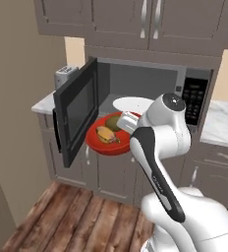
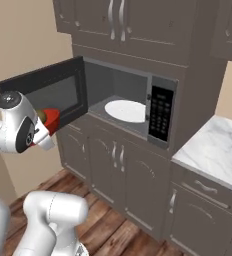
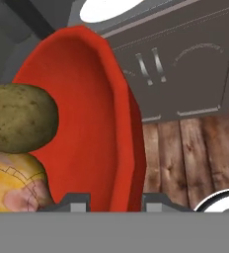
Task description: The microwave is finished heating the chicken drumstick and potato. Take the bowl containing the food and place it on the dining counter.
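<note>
With the bowl (image 1: 108, 140) clamped by its rim in the gripper (image 3: 110, 200) just outside the open microwave (image 1: 135, 93), potato (image 3: 20, 117) and drumstick (image 3: 15, 180) inside, it should be kept level and carried slowly.

Both base views look forward and down from behind the gripper (image 1: 128, 122), sharing the open microwave (image 1: 135, 93). The hand view sits close over the bowl (image 3: 106, 123) rim at the gripper.
</note>
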### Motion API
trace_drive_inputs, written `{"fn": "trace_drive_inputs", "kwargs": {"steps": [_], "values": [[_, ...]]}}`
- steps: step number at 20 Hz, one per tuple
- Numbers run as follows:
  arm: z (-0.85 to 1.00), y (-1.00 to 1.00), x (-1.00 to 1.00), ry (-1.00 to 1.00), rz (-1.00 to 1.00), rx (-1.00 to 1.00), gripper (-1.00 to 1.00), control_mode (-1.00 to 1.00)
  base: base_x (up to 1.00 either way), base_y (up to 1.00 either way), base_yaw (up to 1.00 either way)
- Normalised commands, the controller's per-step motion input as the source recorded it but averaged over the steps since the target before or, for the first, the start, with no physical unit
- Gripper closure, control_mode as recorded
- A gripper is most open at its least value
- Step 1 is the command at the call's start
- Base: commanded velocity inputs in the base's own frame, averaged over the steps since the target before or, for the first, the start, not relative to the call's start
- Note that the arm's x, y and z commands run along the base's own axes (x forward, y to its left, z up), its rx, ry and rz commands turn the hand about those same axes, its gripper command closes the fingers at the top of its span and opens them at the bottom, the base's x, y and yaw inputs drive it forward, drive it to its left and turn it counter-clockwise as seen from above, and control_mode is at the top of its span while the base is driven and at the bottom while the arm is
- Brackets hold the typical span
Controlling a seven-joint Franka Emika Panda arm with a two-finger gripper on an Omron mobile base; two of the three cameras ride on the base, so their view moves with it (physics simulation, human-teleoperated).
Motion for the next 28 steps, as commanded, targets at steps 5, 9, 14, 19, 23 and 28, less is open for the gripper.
{"fn": "trace_drive_inputs", "kwargs": {"steps": [5, 9, 14, 19, 23, 28], "values": [[0.00, 0.00, 0.00, 0.00, 0.00, 0.00, 1.00, 1.00, -0.69, -0.76, 0.14], [0.00, 0.00, 0.00, 0.00, 0.00, 0.00, 1.00, 1.00, -0.17, -0.10, 0.42], [0.00, 0.00, 0.00, 0.00, 0.00, 0.00, 1.00, 1.00, -0.27, 0.00, 0.85], [0.00, 0.00, 0.00, 0.00, 0.00, 0.00, 1.00, 1.00, -0.36, 0.00, 0.96], [0.00, 0.00, 0.00, 0.00, 0.00, 0.00, 1.00, 1.00, -0.15, 0.00, 1.00], [0.00, 0.00, 0.00, 0.00, 0.00, 0.00, 1.00, 1.00, -0.05, 0.00, 1.00]]}}
